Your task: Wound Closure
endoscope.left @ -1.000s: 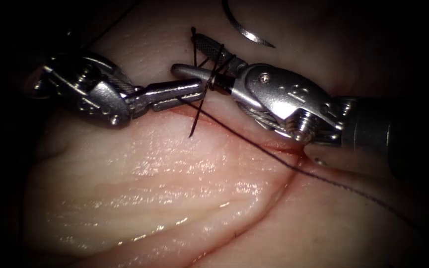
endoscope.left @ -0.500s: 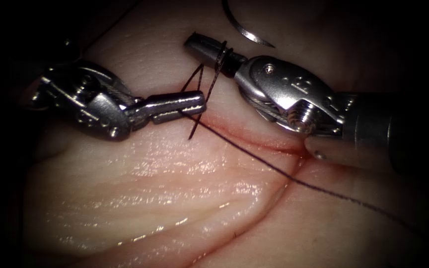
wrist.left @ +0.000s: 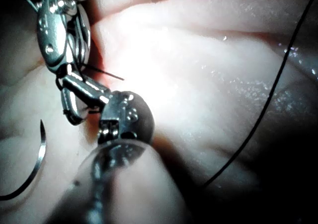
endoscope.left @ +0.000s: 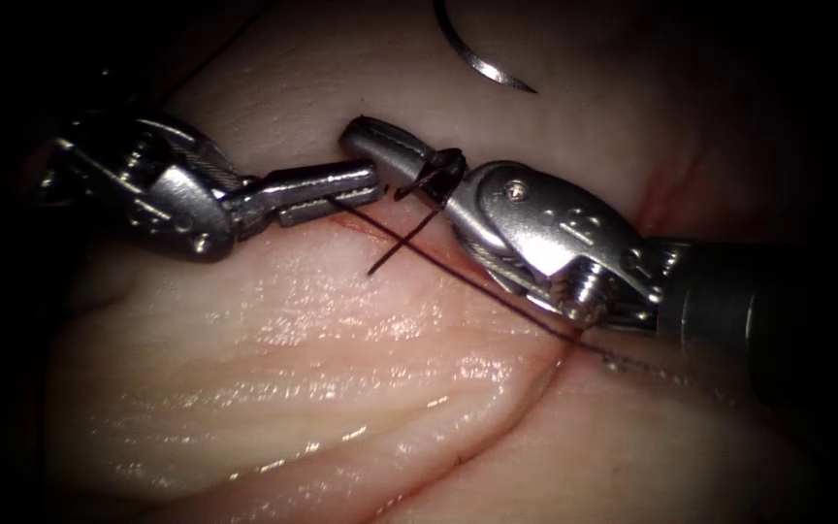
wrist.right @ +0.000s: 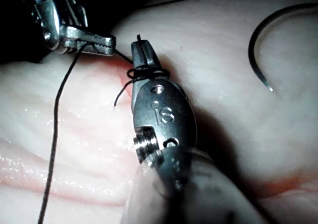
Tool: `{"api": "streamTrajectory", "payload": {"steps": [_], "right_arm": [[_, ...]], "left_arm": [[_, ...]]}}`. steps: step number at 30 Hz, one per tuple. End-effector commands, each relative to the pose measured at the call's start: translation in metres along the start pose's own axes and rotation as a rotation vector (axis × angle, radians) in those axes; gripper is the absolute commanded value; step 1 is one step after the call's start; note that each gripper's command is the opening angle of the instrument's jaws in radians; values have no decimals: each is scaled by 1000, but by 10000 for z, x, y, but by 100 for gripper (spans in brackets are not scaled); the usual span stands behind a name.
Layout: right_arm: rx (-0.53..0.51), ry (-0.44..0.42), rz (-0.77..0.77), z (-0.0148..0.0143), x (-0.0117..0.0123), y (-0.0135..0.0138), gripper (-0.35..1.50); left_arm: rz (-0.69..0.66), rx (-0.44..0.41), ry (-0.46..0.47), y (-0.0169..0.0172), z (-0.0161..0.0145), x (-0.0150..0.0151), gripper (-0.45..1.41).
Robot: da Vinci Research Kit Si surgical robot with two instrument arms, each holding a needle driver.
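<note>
The curved needle (endoscope.left: 482,60) (wrist.right: 256,45) (wrist.left: 36,167) lies free on the tissue (endoscope.left: 293,369), beyond the cut (endoscope.left: 521,412), held by neither tool. My left tool (endoscope.left: 370,184) (wrist.left: 69,102) is shut on the dark thread (endoscope.left: 458,267) near its jaw tips. From there the thread runs down-right across the cut. My right tool (endoscope.left: 356,136) (wrist.right: 141,47) points left, tip to tip with the left tool. Thread loops (endoscope.left: 435,175) (wrist.right: 146,74) are wound round its shut jaws, and a bit of thread pokes out at their tip. A short loose tail (endoscope.left: 388,257) hangs below.
Red fluid lines the cut under the two tools. A long strand of thread (wrist.left: 268,100) (wrist.right: 54,119) trails across the tissue. The left tool (wrist.right: 84,37) also appears in the right wrist view, the right tool (wrist.left: 57,30) in the left wrist view.
The right tool's jaws, open a second ago, have shut; it swung up, then came back down level with the left tool. The loops bunched tight on its jaws. The left tool drew slightly left.
</note>
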Motion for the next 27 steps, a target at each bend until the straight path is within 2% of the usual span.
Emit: {"api": "streamTrajectory", "payload": {"steps": [1, 5, 11, 15, 19, 27], "right_arm": [[-5, 7, -2, 6, -6, -3, -35], [-23, 7, 26, 1, -13, -10, -35], [-44, -17, 423, -2, -21, -19, -35], [-77, -40, 591, -5, -23, -19, -35], [-92, -43, 660, -9, -23, -19, -35], [-85, -48, 656, -16, -25, -23, -35]], "left_arm": [[-7, 3, 1, -1, 5, -4, -45], [-33, 16, -23, -9, -1, -5, -45], [-46, 25, -64, -22, -13, -9, -45], [-67, 28, -88, -33, -21, -12, -45], [-94, 37, -118, -52, -28, -20, -45], [-148, 48, -171, -104, -33, -36, -45]]}}
